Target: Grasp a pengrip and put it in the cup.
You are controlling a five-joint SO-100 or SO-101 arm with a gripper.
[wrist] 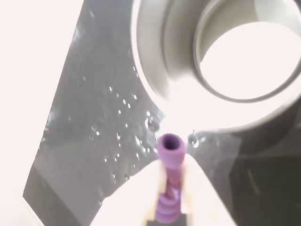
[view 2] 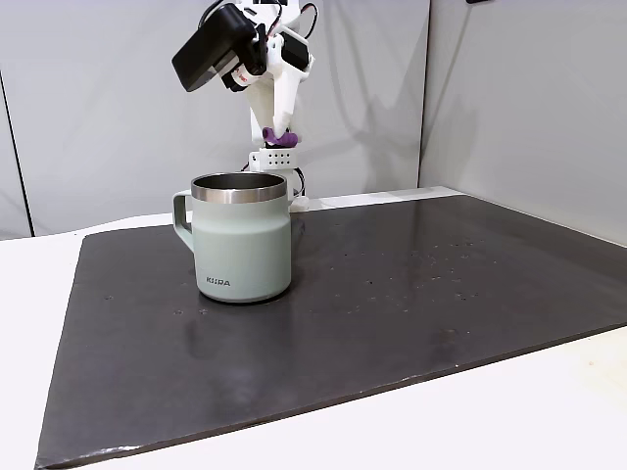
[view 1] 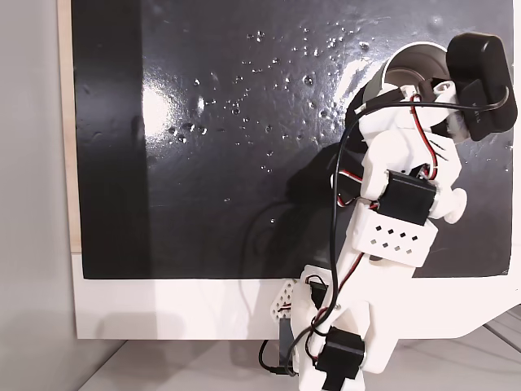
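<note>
Pincer [wrist: 171, 188] pressed together on the pengrip [wrist: 169, 155], seen best in the wrist view: the two pale fingers [wrist: 141, 197] flank the purple ribbed body closely on both sides, so the gap is no wider than the pengrip itself.

The pengrip's long axis runs along the line of the fingers. Its open round end sticks out past the fingertips and points away from the camera, toward the dark mat [wrist: 94, 141] and the near edge of the cup [wrist: 155, 61]. The ribbed lower part sits back between the fingers.

In a fixed view from the side, the pincer [view 2: 280, 140] hangs in the air above and behind the cup [view 2: 242, 250], a small purple bit of the pengrip [view 2: 279, 138] showing at the tip (pointing roughly downward there). Nothing of the pincer touches the cup or mat.

The cup stands upright on the dark mat [view 2: 392, 313], handle to the left in that view, steel rim bright. The mat lies on the white table [view 2: 549, 411].

From above, the arm [view 1: 391, 204] covers the lower part of the cup [view 1: 407, 61]; its far rim and much of its inside show at the upper right of the mat [view 1: 228, 163].
</note>
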